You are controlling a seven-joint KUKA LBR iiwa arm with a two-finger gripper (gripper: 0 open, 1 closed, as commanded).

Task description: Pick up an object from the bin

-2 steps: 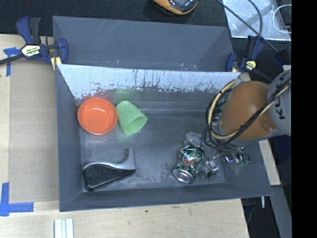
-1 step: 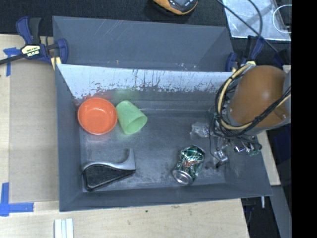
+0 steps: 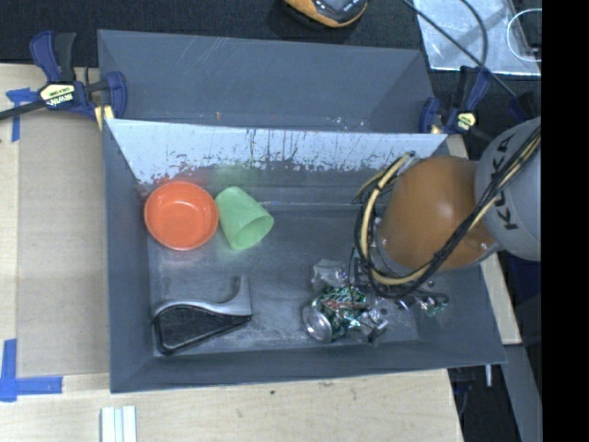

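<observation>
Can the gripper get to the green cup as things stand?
Probably yes. The green cup lies uncovered beside the orange bowl; bare bin floor separates it from the gripper. The bowl crowds one side.

The grey arm (image 3: 523, 233) has big black letters (image 3: 506, 164) on its side. A K can be read near the top. The next letters are partly hidden by the cables (image 3: 433, 247) and cut off at the side, so the whole word cannot be read.
</observation>
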